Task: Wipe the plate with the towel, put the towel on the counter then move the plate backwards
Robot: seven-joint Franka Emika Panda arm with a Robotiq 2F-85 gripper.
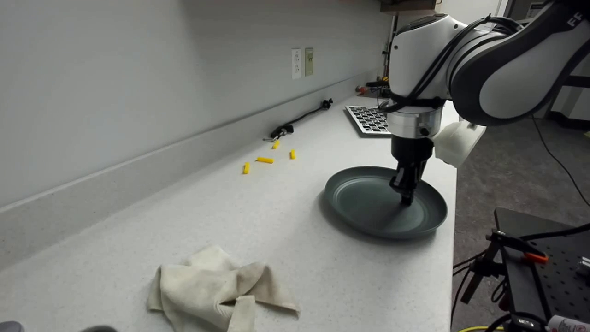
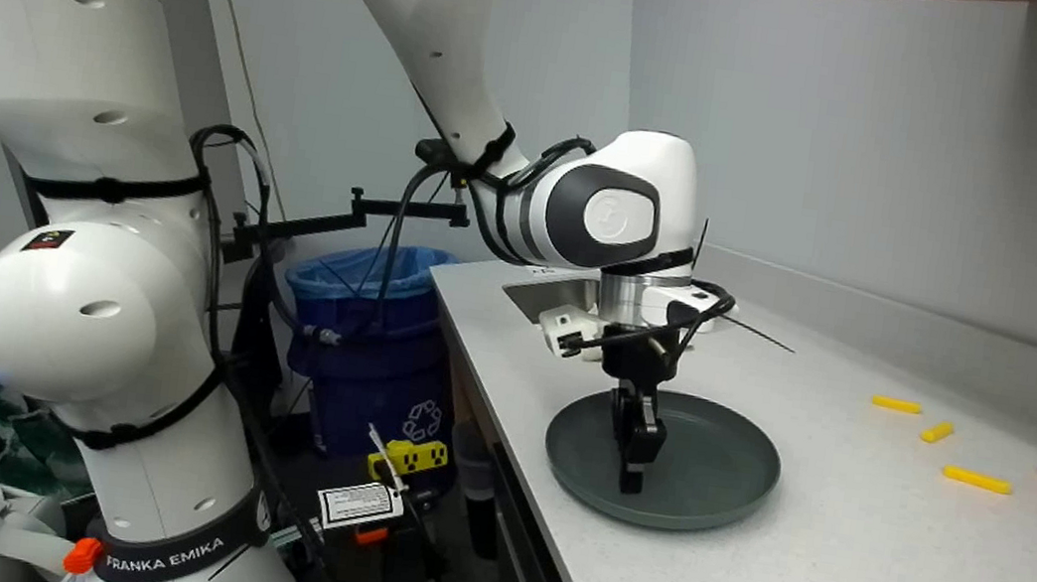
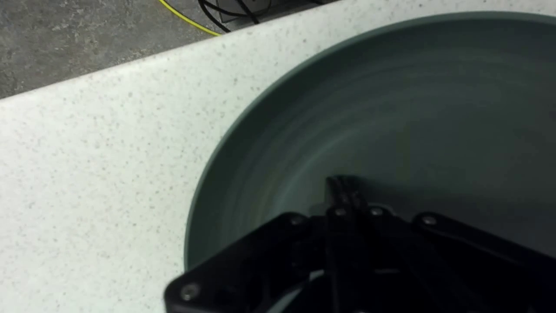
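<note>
End effector [image 1: 406, 201], clenched, is being held over the plate [image 1: 368, 203], contact being unclear, the plate resting near the outer edge of the tabletop [image 1: 276, 230] and the crumpled towel [image 1: 207, 286] well apart, between that edge and the backsplash [image 1: 138, 179].

The plate [image 1: 368, 203] is grey-green, towel [image 1: 203, 286] beige, counter [image 3: 108, 174] speckled white.

Open worktop [image 1: 286, 216] separates the dinner plate [image 1: 375, 205] from the crumpled towel [image 1: 207, 286]; between plate and backsplash [image 1: 138, 180], four yellow sticks [image 1: 264, 160] lie in the way.
</note>
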